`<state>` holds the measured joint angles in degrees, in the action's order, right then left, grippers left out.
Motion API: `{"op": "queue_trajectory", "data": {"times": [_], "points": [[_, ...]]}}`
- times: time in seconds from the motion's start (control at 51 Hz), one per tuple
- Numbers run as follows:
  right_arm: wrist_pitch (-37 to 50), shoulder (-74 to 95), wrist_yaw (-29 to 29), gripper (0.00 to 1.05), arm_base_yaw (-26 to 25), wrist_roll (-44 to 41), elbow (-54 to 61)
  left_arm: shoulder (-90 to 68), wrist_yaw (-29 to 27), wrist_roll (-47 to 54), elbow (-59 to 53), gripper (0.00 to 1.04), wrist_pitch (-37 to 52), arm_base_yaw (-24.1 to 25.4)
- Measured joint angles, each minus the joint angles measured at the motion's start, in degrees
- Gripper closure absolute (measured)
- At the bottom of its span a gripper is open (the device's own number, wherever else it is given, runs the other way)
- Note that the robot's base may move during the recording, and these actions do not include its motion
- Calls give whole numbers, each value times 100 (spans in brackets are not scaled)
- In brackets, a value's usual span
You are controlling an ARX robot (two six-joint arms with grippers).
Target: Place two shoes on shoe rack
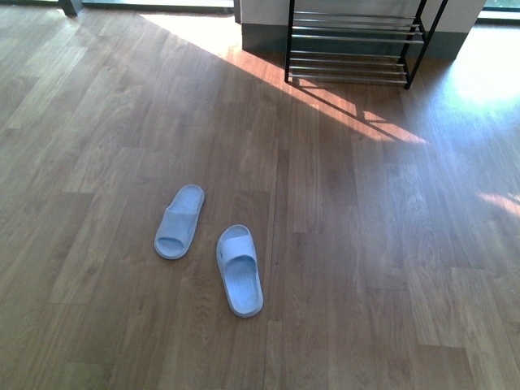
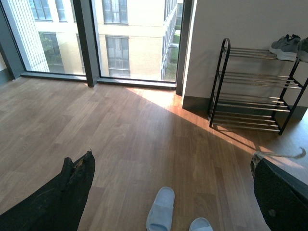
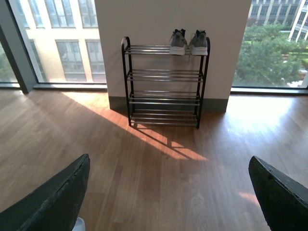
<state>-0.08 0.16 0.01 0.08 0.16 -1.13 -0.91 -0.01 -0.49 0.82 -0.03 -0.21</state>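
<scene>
Front view: left slide [image 1: 179, 221] and right slide [image 1: 239, 270] lie on the near floor [image 1: 366, 244], long axes running near-to-far, shoe rack [image 1: 349, 37] far right. Left claw [image 2: 172, 156], nearer them, gapes wide, empty; right claw [image 3: 169, 158] likewise.

Open floor [image 1: 366, 244] between slides [image 1: 180, 221] and shoe rack [image 1: 349, 36]; sneakers [image 3: 178, 43] only on top tier.
</scene>
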Motion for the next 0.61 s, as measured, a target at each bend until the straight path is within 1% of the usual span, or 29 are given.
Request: {"op": "queue_trajectory", "data": {"times": [0.608], "points": [[0, 0, -2, 9, 0, 0, 0, 0, 0, 4, 0, 9, 2, 0]]}}
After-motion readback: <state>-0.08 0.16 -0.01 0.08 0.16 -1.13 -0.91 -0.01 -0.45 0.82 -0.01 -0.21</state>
